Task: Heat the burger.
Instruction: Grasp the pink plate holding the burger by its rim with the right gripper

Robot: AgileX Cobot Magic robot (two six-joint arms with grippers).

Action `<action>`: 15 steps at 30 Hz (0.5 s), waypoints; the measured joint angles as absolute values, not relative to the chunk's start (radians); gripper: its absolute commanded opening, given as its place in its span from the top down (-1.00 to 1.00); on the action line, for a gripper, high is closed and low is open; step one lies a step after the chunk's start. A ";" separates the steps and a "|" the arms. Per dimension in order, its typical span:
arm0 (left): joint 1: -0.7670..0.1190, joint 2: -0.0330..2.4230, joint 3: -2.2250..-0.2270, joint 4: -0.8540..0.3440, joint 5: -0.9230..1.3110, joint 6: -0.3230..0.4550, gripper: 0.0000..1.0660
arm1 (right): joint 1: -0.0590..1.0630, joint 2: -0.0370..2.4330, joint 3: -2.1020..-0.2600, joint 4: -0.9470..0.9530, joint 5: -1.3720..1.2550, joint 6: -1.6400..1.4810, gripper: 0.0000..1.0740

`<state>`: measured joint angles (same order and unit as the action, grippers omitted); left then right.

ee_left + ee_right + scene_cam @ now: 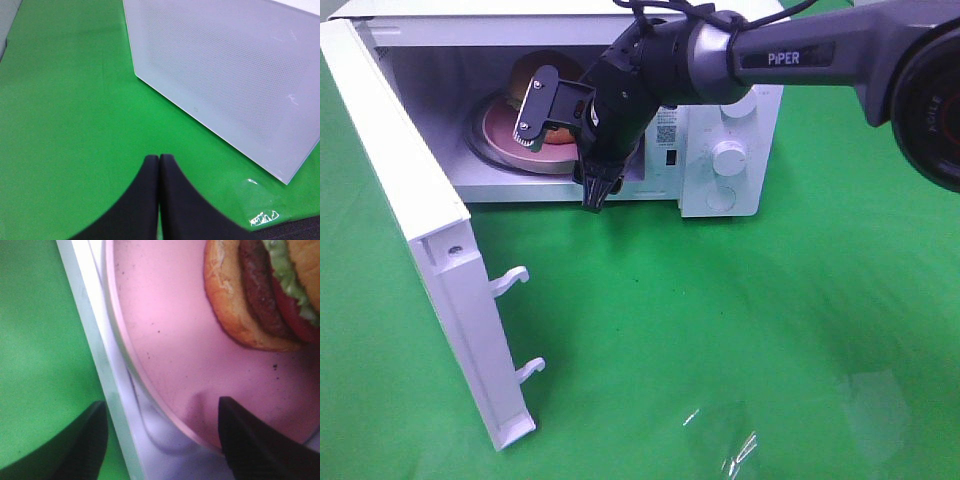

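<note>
Right wrist view, right gripper released near burger on pink plate, left gripper clenched.

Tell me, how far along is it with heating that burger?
Done: the burger sits on the pink plate inside the microwave. In hand: the right gripper is open and empty at the microwave's mouth, by the plate's rim. Left: the door stands wide open, so it needs shutting, and then probably a turn of a dial.
</note>
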<state>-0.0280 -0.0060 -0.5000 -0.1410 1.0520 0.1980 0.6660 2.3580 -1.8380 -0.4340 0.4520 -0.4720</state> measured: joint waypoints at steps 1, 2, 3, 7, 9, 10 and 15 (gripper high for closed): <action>-0.028 -0.006 -0.500 -0.141 1.052 0.198 1.00 | 0.666 2.358 -1.838 -0.434 0.452 -0.472 -0.15; -0.028 -0.006 -0.500 -0.141 1.052 0.198 1.00 | 0.660 2.363 -1.838 -0.434 0.443 -0.472 -0.14; -0.028 -0.006 -0.500 -0.141 1.052 0.198 1.00 | 0.660 2.363 -1.838 -0.434 0.443 -0.472 -0.14; -0.028 -0.006 -0.500 -0.141 1.052 0.198 1.00 | 0.654 2.373 -1.838 -0.435 0.428 -0.473 -0.12; -0.028 -0.006 -0.500 -0.141 1.052 0.198 1.00 | 0.654 2.375 -1.838 -0.435 0.423 -0.473 -0.12; -0.028 -0.006 -0.500 -0.141 1.052 0.198 1.00 | 0.654 2.385 -1.839 -0.435 0.412 -0.473 -0.12; -0.028 -0.006 -0.500 -0.141 1.052 0.198 1.00 | 0.654 2.400 -1.842 -0.437 0.391 -0.473 -0.03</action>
